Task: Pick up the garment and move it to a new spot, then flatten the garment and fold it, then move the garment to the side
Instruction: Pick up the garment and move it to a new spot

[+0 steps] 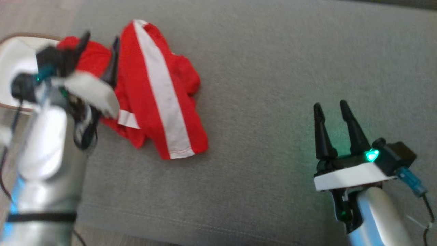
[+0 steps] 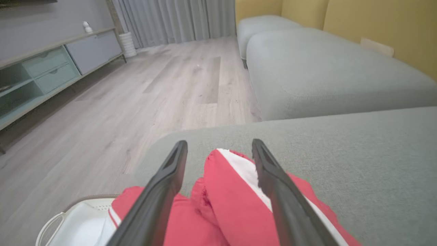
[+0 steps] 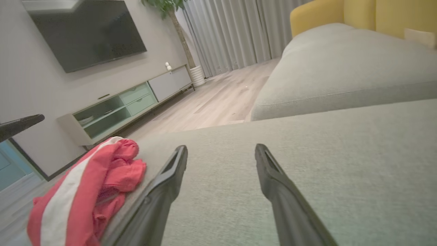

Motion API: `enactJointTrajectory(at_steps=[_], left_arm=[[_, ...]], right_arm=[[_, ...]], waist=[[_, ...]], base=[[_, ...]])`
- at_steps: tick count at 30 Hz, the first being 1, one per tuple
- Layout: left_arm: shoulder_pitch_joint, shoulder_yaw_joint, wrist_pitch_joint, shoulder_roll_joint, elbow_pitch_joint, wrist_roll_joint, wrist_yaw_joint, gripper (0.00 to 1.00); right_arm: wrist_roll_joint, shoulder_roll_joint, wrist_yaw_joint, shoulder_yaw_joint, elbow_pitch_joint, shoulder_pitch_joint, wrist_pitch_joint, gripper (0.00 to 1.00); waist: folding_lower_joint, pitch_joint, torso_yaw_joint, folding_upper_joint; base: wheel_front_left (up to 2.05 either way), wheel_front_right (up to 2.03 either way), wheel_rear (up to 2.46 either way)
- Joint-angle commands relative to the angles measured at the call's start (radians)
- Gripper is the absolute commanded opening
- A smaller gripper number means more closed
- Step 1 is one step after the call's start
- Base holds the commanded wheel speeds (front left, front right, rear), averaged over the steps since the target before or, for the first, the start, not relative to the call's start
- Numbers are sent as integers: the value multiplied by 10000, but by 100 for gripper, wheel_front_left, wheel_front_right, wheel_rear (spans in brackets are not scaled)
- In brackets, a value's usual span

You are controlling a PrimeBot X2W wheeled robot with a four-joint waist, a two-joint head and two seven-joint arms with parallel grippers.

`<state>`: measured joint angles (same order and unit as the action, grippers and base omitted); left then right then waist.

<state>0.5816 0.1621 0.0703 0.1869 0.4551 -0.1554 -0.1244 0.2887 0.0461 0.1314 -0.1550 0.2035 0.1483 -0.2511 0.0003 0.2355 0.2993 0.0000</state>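
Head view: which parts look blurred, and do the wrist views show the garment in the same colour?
Head view: the left end effector is smeared, the right end effector sharp, its green lamp tinting the grey cushion. Left wrist view: the garment looks pinker than the head view's saturated red. Right wrist view: the same pinkish tone.

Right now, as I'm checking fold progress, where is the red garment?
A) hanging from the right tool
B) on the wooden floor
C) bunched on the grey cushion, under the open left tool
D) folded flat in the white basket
C: the red garment lies crumpled on the grey cushion, with the left tool spread open above it.
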Motion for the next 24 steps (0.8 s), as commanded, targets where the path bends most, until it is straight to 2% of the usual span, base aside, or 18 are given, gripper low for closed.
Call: enactJointTrajectory(at_steps=[1, 7, 13, 21, 22, 23, 24], left_arm=[[841, -149, -293, 539, 8, -110, -23, 100], [2994, 989, -2068, 1315, 1684, -1332, -58, 100], [4154, 1819, -3482, 2110, 3076, -2389, -61, 100], [4749, 2708, -4436, 2394, 4244, -3254, -62, 100], [4762, 2794, -4479, 2397, 4319, -3357, -62, 88], [4773, 2879, -4481, 2394, 4363, -3464, -62, 30], [4795, 2992, -4380, 2386, 4391, -3728, -62, 0]], right_arm=[[-105, 41, -7, -172, -388, 380, -107, 100], [-143, 41, -7, -96, -638, 763, -107, 100], [-51, 41, -7, -152, -829, 944, -107, 100], [-10, 41, -7, -148, -831, 1029, -107, 100], [-3, 41, -7, -142, -832, 1040, -107, 100], [2, 41, -7, -141, -831, 1051, -107, 100], [5, 41, -7, -149, -824, 1069, -107, 100]], waist=[[-3, 788, -702, 0], [-3, 1501, -1295, 0], [-3, 1983, -1746, 0], [-3, 2232, -1905, 0], [-3, 2243, -1906, 0], [-3, 2252, -1907, 0], [-3, 2256, -1902, 0]], base=[[0, 0, 0], [0, 0, 0], [0, 0, 0], [0, 0, 0], [0, 0, 0], [0, 0, 0], [0, 0, 0]])
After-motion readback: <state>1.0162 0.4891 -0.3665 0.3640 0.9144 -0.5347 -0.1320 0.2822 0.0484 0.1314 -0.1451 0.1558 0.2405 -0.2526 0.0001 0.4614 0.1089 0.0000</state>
